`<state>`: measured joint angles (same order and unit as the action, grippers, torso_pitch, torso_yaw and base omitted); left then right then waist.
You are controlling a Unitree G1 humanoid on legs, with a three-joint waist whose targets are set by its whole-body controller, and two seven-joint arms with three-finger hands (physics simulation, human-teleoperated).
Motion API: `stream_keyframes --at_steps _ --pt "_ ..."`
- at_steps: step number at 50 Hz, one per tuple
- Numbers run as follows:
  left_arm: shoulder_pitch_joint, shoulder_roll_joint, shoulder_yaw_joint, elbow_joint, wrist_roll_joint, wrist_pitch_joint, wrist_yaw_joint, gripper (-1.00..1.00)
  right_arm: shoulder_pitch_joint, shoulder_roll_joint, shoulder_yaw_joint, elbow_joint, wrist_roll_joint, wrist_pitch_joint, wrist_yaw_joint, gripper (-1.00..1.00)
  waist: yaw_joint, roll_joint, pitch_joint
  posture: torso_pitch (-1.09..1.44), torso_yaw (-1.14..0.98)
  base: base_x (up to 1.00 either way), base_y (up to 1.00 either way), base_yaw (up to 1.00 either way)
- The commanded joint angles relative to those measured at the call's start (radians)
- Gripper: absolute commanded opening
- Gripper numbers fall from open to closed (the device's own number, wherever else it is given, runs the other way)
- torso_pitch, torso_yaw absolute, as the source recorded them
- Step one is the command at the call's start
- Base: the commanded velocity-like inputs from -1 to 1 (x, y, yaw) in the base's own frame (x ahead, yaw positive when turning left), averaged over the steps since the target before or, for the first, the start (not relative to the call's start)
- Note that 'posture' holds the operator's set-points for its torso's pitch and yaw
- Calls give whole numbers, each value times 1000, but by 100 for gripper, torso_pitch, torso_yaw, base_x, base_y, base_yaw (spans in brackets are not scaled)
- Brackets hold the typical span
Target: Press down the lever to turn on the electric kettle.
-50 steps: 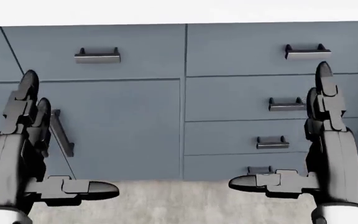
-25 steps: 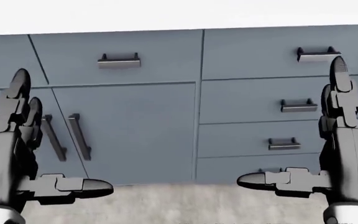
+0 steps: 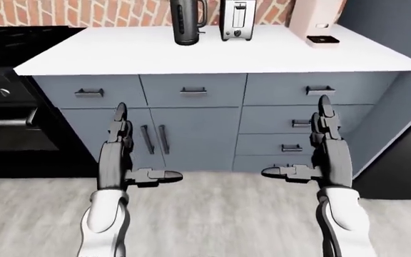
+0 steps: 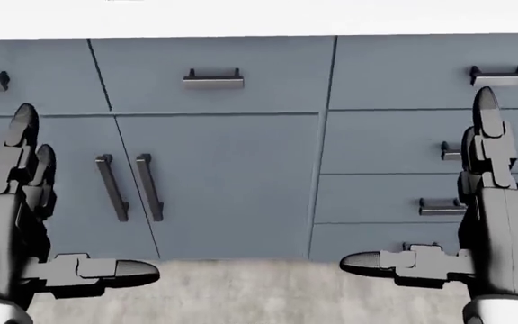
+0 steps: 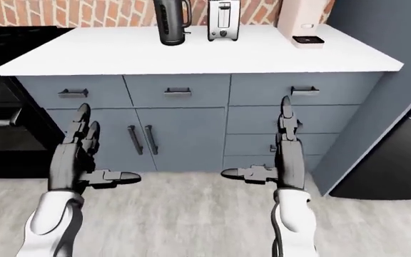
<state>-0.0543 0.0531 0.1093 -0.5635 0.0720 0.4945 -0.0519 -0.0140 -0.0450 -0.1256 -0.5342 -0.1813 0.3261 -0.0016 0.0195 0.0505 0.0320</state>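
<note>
Both hands, left hand (image 3: pixel 123 160) and right hand (image 3: pixel 320 155), spread open and empty; kettle (image 3: pixel 188 21) shows no legible label.

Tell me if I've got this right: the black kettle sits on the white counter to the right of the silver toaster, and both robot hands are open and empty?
Not quite. In the left-eye view the kettle stands left of the toaster on the counter. The left hand and right hand are indeed open and empty.

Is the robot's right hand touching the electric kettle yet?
Apart. In the left-eye view the right hand hangs open, low beside the drawers, while the electric kettle stands up on the white counter.
</note>
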Motion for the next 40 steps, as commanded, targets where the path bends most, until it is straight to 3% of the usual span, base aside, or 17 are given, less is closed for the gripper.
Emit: stream_keyframes --at_steps 1,7,9,10,11,12,15,21,23,24,27,29,33,34,35,36,40 --pt "-22 -1 -13 -50 -2 -33 1 100 -21 -11 -22 -51 1 -32 -7 100 -2 -3 -19 0 0 0 0 38" --pt "-20 -1 -14 -46 -1 -38 1 100 -21 -11 -22 -50 2 -35 -10 100 -6 -78 1 0 0 0 0 38" --pt "-19 -1 -15 -48 0 -39 1 100 -21 -11 -20 -50 1 -34 -10 100 -10 -127 -9 0 0 0 0 39" --pt "-18 -2 -16 -47 1 -40 1 100 -21 -11 -21 -50 2 -35 -10 100 -17 -164 -24 0 0 0 0 38" --pt "-18 -2 -16 -48 1 -39 1 100 -21 -11 -22 -48 2 -36 -10 100 -24 -108 -2 0 0 0 0 38" --pt "-19 -2 -16 -50 1 -37 1 100 -22 -12 -22 -48 2 -36 -10 100 -13 -126 -2 0 0 0 0 38" --pt "-18 -2 -18 -47 2 -39 0 100 -20 -10 -21 -48 4 -37 -11 100 -7 -106 -15 0 0 0 0 38" --pt "-20 -1 -15 -42 1 -43 -4 100 -20 -13 -22 -26 11 -44 -10 100 -21 -30 -1 0 0 0 2 24" --pt "-22 0 -14 -43 0 -39 -4 100 -17 -11 -23 -40 10 -43 -11 100 -41 13 -20 0 0 0 0 0" --pt "-23 -1 -16 -46 1 -36 -4 100 -17 -12 -26 -42 16 -45 -7 100 -32 -18 -7 0 0 0 0 0" --pt "-21 -1 -19 -44 2 -39 -6 100 -13 -12 -26 -43 17 -64 -6 100 -28 -48 -22 0 0 0 0 0" --pt "-29 1 -15 -48 1 -30 -9 100 -11 -13 -27 -51 14 -68 -6 100 -27 -66 -19 0 0 0 0 0" --pt "-37 4 -12 -53 0 -18 -10 100 -12 -13 -29 -54 11 -72 -5 100 -18 -64 -27 0 0 0 0 0" --pt "-38 4 -13 -49 0 -23 -10 100 -13 -14 -32 -49 10 -75 -6 100 -18 -57 -46 0 0 6 0 0" --pt "-39 4 -12 -53 -1 -18 -10 100 -14 -14 -32 -52 8 -71 -7 100 -16 -57 -24 0 0 6 0 0" --pt "-41 5 -11 -50 0 -20 -11 100 -13 -14 -32 -55 7 -69 -6 100 -16 -56 -16 0 0 6 0 0" --pt "-46 6 -6 -56 -3 -13 -9 100 -13 -14 -37 -60 7 -68 -7 100 -20 -86 -8 0 0 7 0 0"
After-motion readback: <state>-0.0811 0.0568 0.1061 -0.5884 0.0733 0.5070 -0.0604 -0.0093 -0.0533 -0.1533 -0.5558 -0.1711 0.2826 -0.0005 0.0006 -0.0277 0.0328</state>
